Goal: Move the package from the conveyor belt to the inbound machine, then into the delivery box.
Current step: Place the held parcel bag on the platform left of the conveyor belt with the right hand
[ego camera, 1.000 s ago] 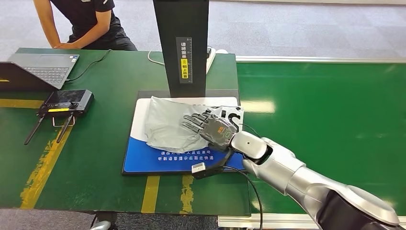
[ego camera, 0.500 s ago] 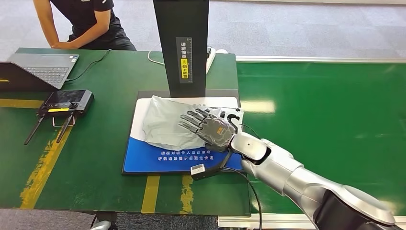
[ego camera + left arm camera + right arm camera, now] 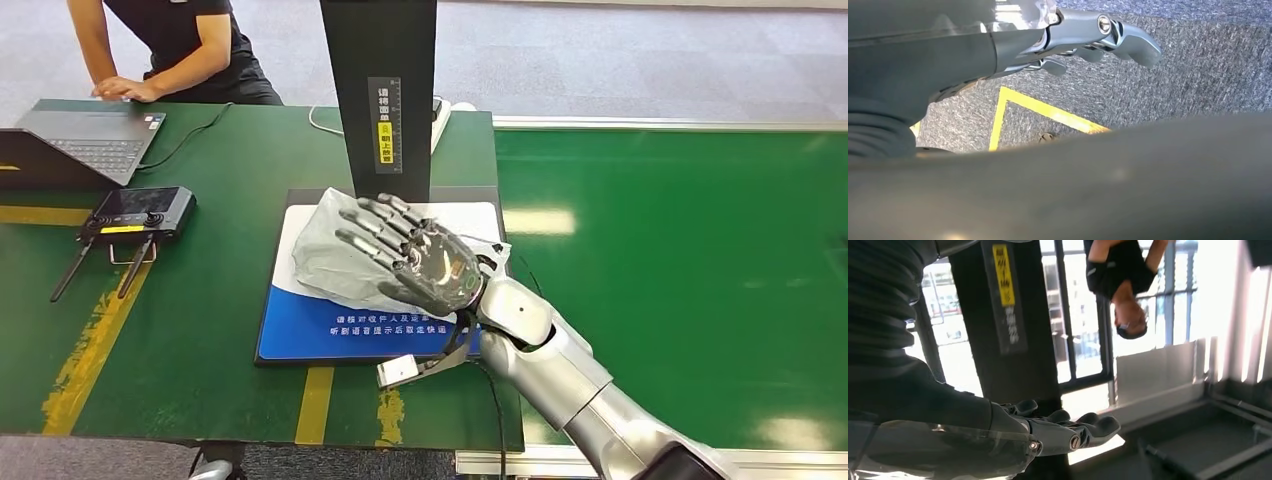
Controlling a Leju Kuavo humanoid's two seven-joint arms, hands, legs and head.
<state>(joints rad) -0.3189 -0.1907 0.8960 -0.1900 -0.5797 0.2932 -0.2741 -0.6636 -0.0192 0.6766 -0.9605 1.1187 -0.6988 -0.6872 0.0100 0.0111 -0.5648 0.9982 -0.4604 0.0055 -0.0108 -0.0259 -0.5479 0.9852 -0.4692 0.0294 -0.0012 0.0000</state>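
The grey package lies crumpled on the inbound machine's blue-and-white pad. The right hand hovers over it, fingers spread, holding nothing. It looks soft, light and slippery, so a pinch on a raised fold near its edge would likely grip best.

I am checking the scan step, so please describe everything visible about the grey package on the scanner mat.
The grey package is a soft, wrinkled plastic mailer bag, lying flat with a slightly lifted corner near the black column. It rests on the white and blue mat of the inbound machine, mostly over the white part. The right hand is above its right side with fingers spread; whether it touches the bag cannot be told. No label is visible on the exposed surface.
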